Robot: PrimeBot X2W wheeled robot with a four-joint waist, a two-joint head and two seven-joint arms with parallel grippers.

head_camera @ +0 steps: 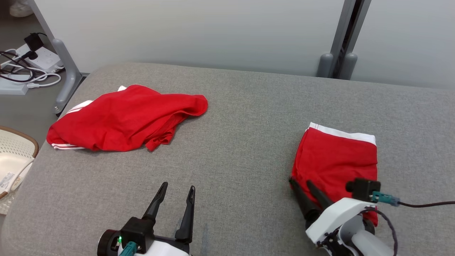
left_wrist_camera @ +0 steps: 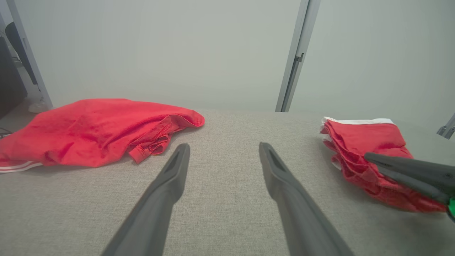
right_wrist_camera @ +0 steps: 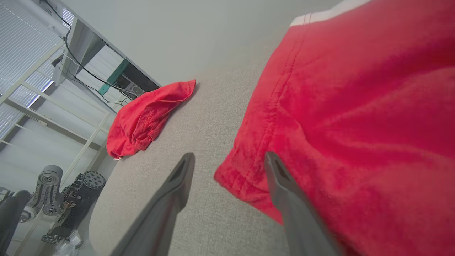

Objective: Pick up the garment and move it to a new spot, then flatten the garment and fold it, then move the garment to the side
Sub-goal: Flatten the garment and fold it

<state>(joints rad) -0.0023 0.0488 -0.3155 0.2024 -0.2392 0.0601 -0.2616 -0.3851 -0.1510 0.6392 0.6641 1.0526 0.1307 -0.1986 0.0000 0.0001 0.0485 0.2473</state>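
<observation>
1. Folded red garment (head_camera: 337, 160), squared up at the right of the counter (head_camera: 249, 117); I judge it set aside, finished
2. Right gripper (head_camera: 299, 180), jaws wide, straddling its near corner, clamping nothing
3. Left gripper (head_camera: 178, 185), jaws wide, empty, parked over bare counter
4. Crumpled red garment (head_camera: 124, 119), far left, likely my next pick
5. Pale basket (head_camera: 14, 145) beside the counter's left edge; contents pale, unidentifiable

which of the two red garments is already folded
The folded garment on the robot's right, beside the right gripper: a neat rectangle with a white band along its far edge. The crumpled garment on the left lies in a loose heap.
</observation>
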